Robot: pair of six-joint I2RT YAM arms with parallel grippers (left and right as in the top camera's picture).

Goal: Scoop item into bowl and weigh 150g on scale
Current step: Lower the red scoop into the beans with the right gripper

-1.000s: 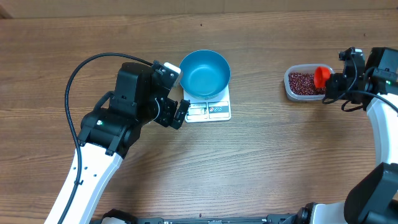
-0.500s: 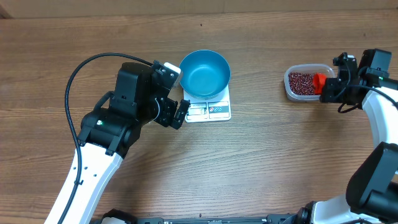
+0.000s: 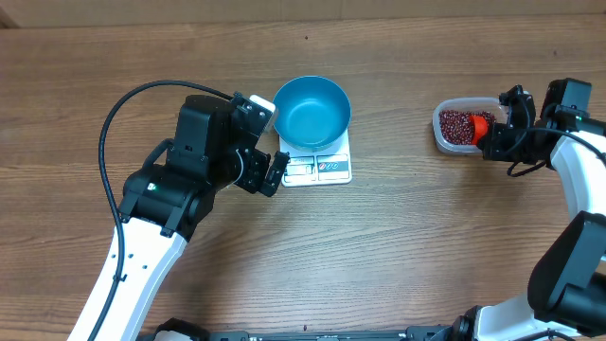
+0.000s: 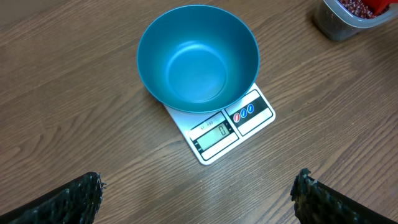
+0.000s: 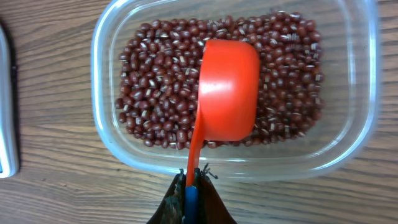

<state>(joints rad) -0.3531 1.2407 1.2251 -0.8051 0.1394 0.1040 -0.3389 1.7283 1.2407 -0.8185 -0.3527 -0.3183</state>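
The right tool (image 5: 189, 199) is seen pinched shut on the blue-tipped end of the handle (image 5: 194, 155) of an orange-red scoop (image 5: 227, 90). The scoop's cup is held out ahead of the fingers, over the middle of the dark red beans (image 5: 155, 81). Whether the cup is dug into them or only resting on top cannot be told.

The left tool (image 3: 275, 173) is spread wide with nothing between its fingers, and nothing is touched by it. Only the two dark fingertips (image 4: 81, 196) are seen at the lower corners of the left wrist view, with bare wood between them.

The beans are contained in a clear, rounded-rectangular plastic tub (image 5: 357, 124), which stands on the wooden counter (image 3: 398, 246) at its right side. The light blue bowl (image 4: 198, 59) is set on the small white scale (image 4: 217, 134) near the middle of the counter. Most of the scale is covered by the bowl, and only the edge with the display (image 4: 214, 132) and label panels is left showing. A zero is shown on the display.

The bowl and scale lie just beside the left tool and well apart from the right tool, the scoop and the tub. The stretch of counter between them is seen as plain wood.
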